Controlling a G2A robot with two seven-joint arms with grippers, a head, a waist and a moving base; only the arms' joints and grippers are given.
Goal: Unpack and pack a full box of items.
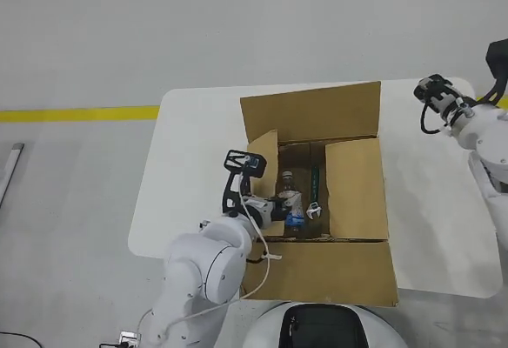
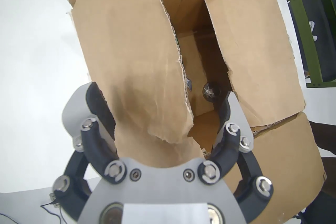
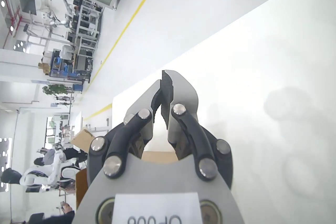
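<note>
My left gripper (image 2: 162,92) is spread wide at the box's (image 1: 324,113) 9 o'clock flap (image 2: 126,51). The cardboard stands between the jaws, one outside the box and one inside, and is not clamped. The box sits open at the middle of the table (image 1: 193,157), with items (image 1: 313,196) at its bottom. My right gripper (image 3: 162,86) is closed on nothing over the table's 2 o'clock corner, well apart from the box.

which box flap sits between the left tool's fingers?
The torn-edged side flap, between the fingers of the open left tool; the opposite side flap sits clear of them.
</note>
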